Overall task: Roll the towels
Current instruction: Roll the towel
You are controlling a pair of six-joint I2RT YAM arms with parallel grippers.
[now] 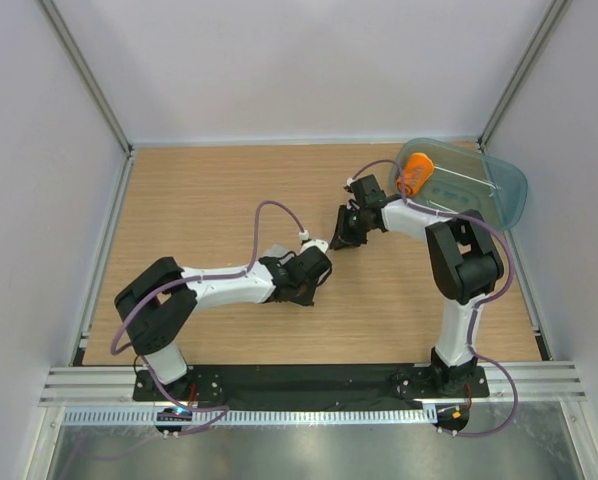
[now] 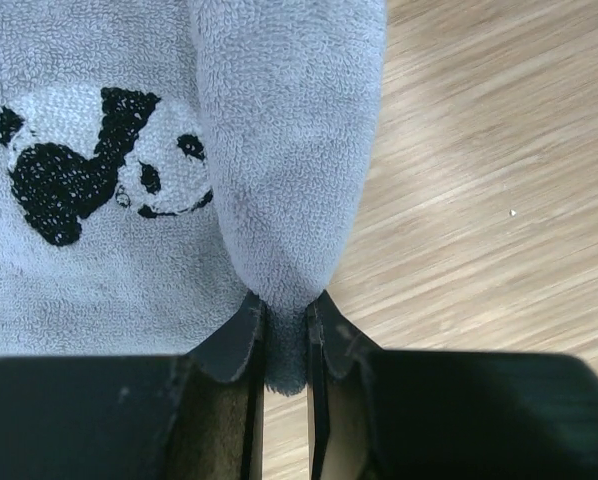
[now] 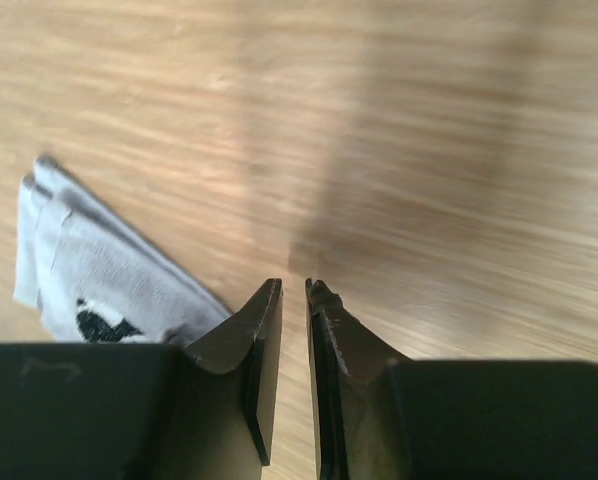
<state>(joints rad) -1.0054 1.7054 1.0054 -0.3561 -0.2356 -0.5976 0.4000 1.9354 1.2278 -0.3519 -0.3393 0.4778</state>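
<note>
My left fingers point(image 2: 286, 318) are pinched on a raised fold of the grey towel point(image 2: 279, 140), with its panda patch just left of them on the worktop point(image 2: 479, 220). My right fingers point(image 3: 293, 292) are nearly together and holding nothing, with the grey towel off to their left. The orange towel point(image 1: 415, 172) sits in the tub point(image 1: 494, 200) behind them.

The white-and-black left arm point(image 1: 224, 285) stretched toward the tabletop's centre, its black left gripper point(image 2: 286, 310) clamped on a light grey terry towel point(image 2: 289, 150). The right arm point(image 1: 419, 220) bent leftward; its right gripper point(image 3: 294, 290) seemed closed, empty.
</note>
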